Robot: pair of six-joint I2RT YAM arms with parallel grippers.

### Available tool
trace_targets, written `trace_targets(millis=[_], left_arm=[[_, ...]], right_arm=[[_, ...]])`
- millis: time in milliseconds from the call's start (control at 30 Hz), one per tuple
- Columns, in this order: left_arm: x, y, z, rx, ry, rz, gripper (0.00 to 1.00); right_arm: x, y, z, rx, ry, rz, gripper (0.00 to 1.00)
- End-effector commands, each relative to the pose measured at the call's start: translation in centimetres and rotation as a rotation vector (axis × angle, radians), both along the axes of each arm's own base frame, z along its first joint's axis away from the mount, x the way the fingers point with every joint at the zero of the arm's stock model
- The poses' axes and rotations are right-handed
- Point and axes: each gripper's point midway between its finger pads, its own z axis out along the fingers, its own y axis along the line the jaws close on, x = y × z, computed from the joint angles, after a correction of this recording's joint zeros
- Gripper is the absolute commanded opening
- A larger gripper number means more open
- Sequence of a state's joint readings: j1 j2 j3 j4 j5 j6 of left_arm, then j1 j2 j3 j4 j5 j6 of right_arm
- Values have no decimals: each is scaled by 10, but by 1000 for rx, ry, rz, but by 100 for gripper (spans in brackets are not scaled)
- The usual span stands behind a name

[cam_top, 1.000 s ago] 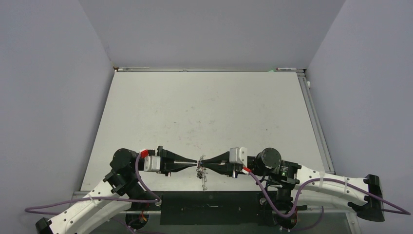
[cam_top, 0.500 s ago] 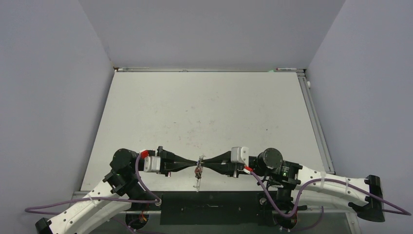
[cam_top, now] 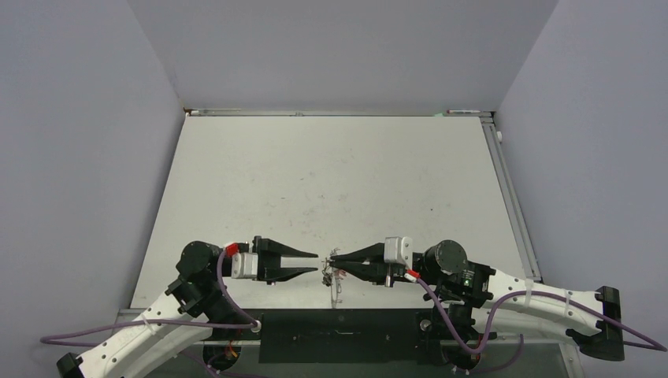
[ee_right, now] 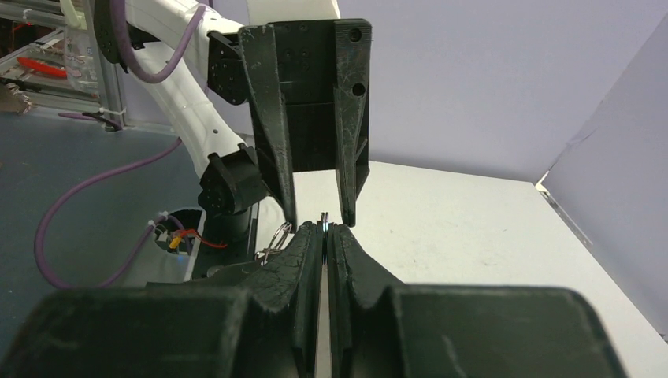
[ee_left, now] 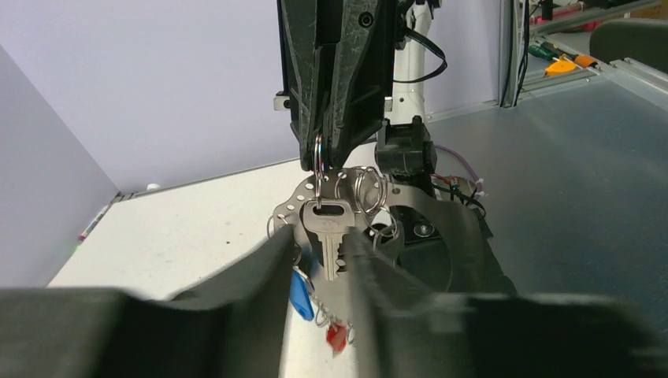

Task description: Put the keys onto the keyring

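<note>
Bottom centre of the top view, the grippers face off nose to nose. The right gripper (cam_top: 331, 257) is pinched tight on the keys (ee_left: 329, 236) by their little loop, blade hanging straight down, with the keyring (ee_left: 303, 191) just behind. The left gripper (cam_top: 317, 264) stands apart and empty, the key dead ahead between its fingers. Looks like the left arm's move.

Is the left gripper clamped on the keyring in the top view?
No, the left gripper has its fingers standing apart with a clear gap, and the keyring hangs from the shut right gripper.
</note>
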State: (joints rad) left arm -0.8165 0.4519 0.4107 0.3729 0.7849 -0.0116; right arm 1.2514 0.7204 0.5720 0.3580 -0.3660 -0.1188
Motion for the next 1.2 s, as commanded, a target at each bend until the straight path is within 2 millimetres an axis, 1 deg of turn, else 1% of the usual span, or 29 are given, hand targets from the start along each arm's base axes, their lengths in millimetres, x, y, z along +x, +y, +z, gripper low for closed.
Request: trace_targets(millis=[0, 33, 67, 167, 300, 433, 533, 667, 833, 900, 967, 1167], left_arm=[[-1, 7, 26, -69, -55, 30, 40], [-1, 8, 27, -79, -61, 37, 44], [0, 9, 28, -86, -64, 44, 47], [-1, 11, 31, -101, -72, 53, 49], [0, 16, 36, -123, -88, 71, 48], [7, 24, 45, -169, -126, 145, 43], [11, 28, 48, -188, -132, 179, 42], [10, 23, 41, -159, -134, 149, 47], [4, 12, 31, -106, -99, 72, 47], [1, 10, 30, -101, -104, 43, 47], [-3, 8, 28, -93, -74, 12, 47], [-1, 8, 27, -92, -72, 23, 47]], right_arm=[[0, -3, 24, 86, -24, -4, 5], [-1, -3, 25, 89, -25, -3, 5], [-1, -3, 25, 89, -25, -3, 5], [0, -1, 26, 98, -25, -5, 5], [0, 4, 25, 94, -22, 7, 5], [-5, 8, 22, 71, -28, 39, 5], [-8, 12, 20, 50, -33, 61, 5], [-6, 16, 23, 56, -39, 59, 5], [-9, 16, 31, 102, -45, 74, 5], [-9, 16, 32, 113, -44, 75, 5], [-8, 15, 33, 119, -43, 73, 5], [-9, 15, 35, 130, -46, 73, 5]])
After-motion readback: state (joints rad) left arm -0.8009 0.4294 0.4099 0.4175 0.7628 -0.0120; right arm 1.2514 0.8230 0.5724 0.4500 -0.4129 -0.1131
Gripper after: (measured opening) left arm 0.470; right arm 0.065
